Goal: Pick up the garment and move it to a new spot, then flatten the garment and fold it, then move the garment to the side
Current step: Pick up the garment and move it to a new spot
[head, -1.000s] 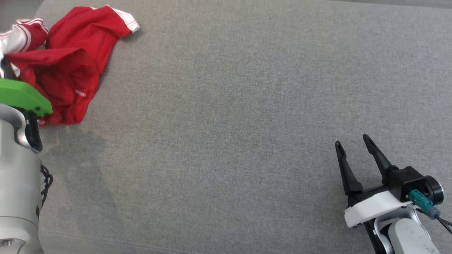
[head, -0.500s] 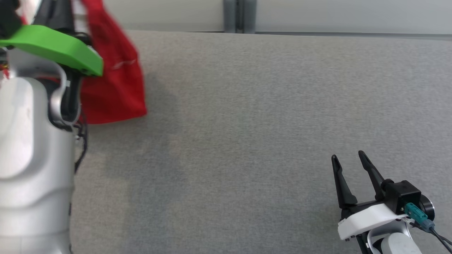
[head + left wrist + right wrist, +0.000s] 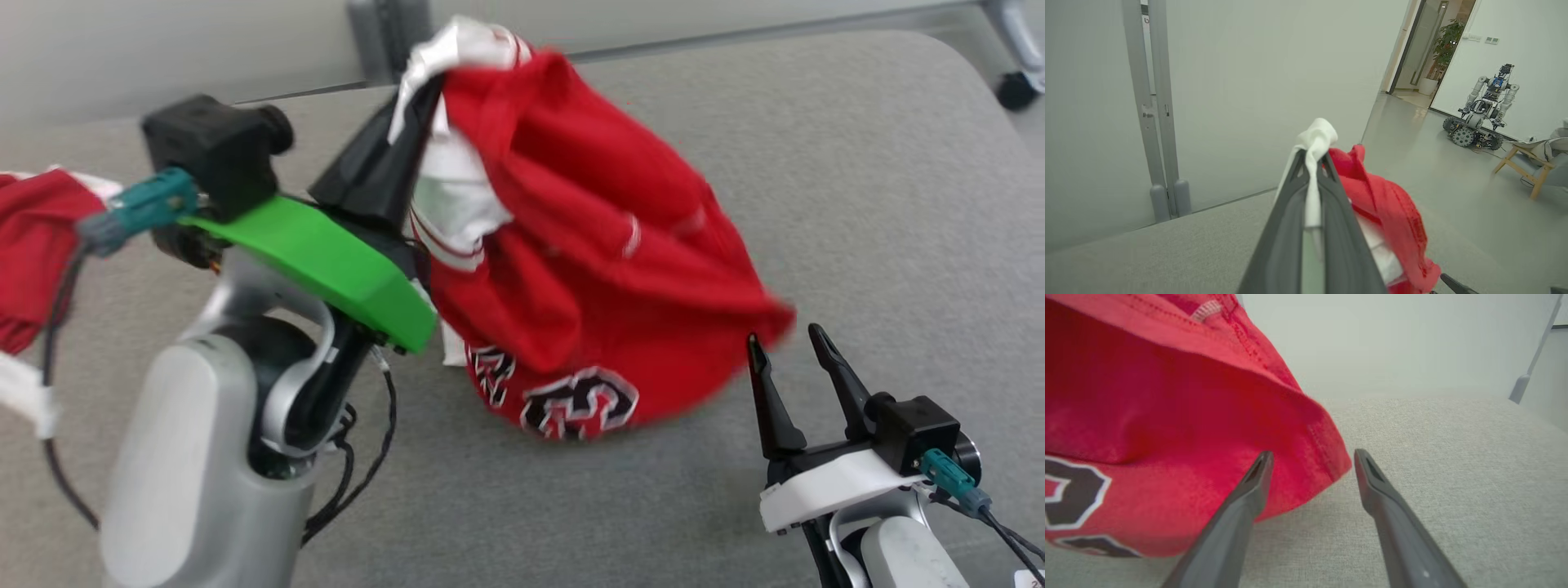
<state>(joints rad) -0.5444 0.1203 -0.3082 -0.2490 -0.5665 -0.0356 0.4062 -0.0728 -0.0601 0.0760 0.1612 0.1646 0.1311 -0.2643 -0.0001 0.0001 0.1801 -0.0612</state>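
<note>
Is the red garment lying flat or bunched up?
Bunched. The garment hangs crumpled from the left gripper, which is shut on its white trim.

On my left wrist feed, a pale wall (image 3: 1257, 81) takes the upper left of the frame. Two grey posts (image 3: 1155, 122) stand against it, behind the grey fabric-covered counter (image 3: 1147, 253). At upper right I see a potted plant (image 3: 1445, 45) by a doorway and another wheeled robot (image 3: 1484, 114) on the glossy floor (image 3: 1453, 183). A wooden chair (image 3: 1527, 167) sits at the right edge. My head feed shows a dark caster (image 3: 1016, 88) in the upper right corner.
</note>
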